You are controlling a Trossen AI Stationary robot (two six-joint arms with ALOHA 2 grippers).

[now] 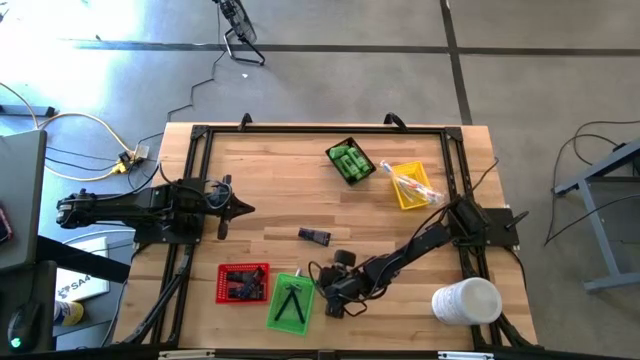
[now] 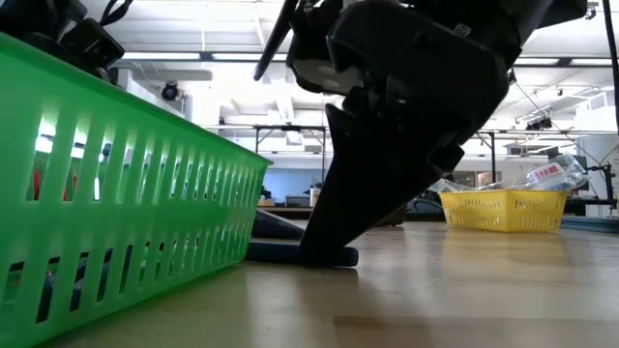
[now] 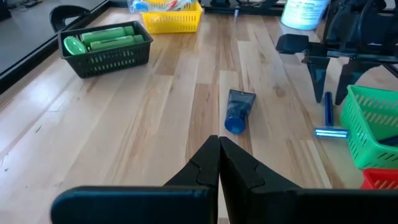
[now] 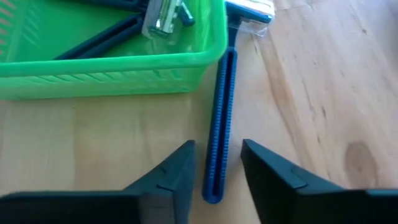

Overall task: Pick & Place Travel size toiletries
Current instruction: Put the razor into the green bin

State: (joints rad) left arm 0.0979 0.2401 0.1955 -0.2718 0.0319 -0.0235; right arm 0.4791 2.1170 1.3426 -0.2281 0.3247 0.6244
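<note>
**Desk:** Beside the green tray, what is the right gripper doing?

**Photographer:** It stands over a blue razor lying flat on the wooden table, just beside the green tray's wall. Its two fingers sit one on each side of the handle's end, part open, with a gap showing between each finger and the handle. The razor's head, in clear wrap, lies at the far end, near the tray's corner. Nothing is lifted.

**Desk:** And inside that tray?

**Photographer:** Thin dark razors and a clear-wrapped razor head.

**Desk:** The left gripper?

**Photographer:** Well away from the green tray, towards the table's left side, fingers pressed together and empty. A small dark blue tube lies on the wood beyond the tray.

**Desk:** Other toiletries?

**Photographer:** Bright green bottles fill a black tray well beyond the green tray. A yellow tray beside that holds clear-wrapped sticks. A red tray touching the green tray's left side holds dark items; I cannot tell what they are. A white cylinder stands to the right of the green tray, past the right arm.
</note>
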